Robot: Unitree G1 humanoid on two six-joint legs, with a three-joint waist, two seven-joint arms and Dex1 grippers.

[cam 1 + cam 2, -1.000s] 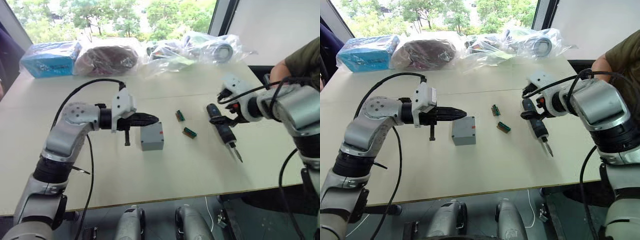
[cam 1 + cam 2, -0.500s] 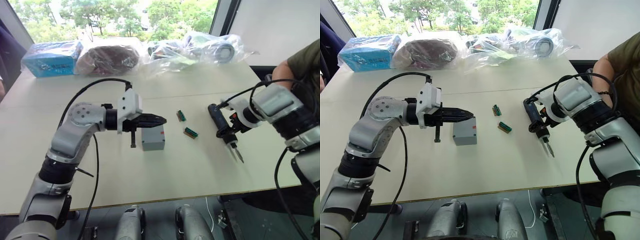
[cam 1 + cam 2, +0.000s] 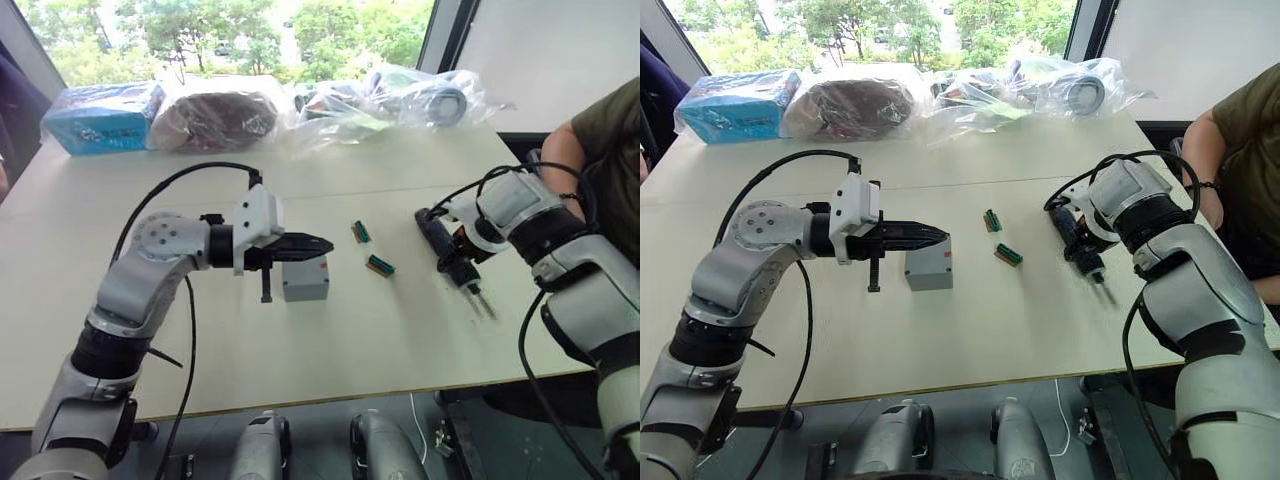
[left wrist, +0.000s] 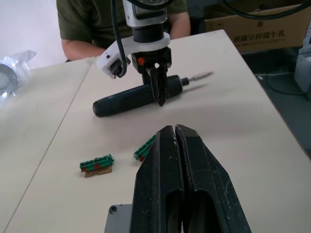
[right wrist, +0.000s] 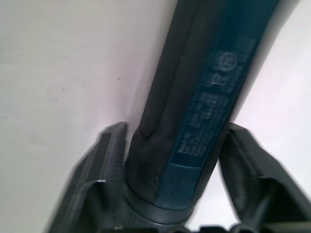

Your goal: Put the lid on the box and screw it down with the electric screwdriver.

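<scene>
Grasping of the electric screwdriver (image 3: 448,250), a slim dark blue-black pen-shaped cylinder with a thin metal bit, is the step in hand: the right gripper (image 5: 165,194) has its two black fingers (image 5: 92,189) spread to either side of the barrel, which lies between them on the pale table (image 3: 350,340), and whether the pads already touch it cannot be told. The left gripper (image 4: 176,145) hovers with its fingers pressed together, empty, their tips just over the near top edge of the small square grey metal box (image 3: 305,279), whose lid appears already seated. Two small green-red connector parts (image 4: 97,163) lie beyond the left fingertips, between box and screwdriver. Next, judged from this, the right fingers must close squarely on the barrel, lift it, and carry the bit to a corner screw.
</scene>
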